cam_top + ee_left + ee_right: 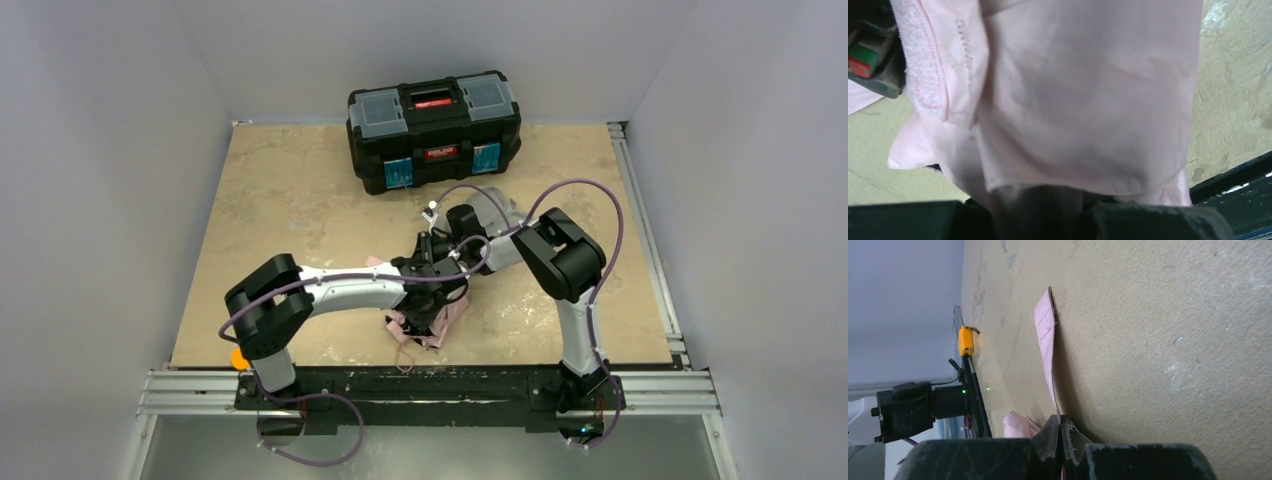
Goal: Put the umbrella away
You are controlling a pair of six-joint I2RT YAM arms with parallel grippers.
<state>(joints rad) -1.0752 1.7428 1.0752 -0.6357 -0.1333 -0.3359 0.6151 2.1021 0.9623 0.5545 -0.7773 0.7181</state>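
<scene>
The pale pink umbrella (428,325) lies bunched on the table near the front edge, under both wrists. In the left wrist view its fabric (1083,100) fills the frame and hangs down between the fingers. My left gripper (432,303) (1048,212) is closed on this fabric bundle; the shaft is hidden. My right gripper (422,260) (1061,427) is low over the table, its fingertips pinched on the thin pink strap (1046,335), which runs out flat along the table away from them.
A closed black toolbox (435,125) stands at the back centre of the tan table (300,190). A small orange object (238,358) (966,340) sits by the left arm's base at the front rail. Grey walls enclose the table on three sides.
</scene>
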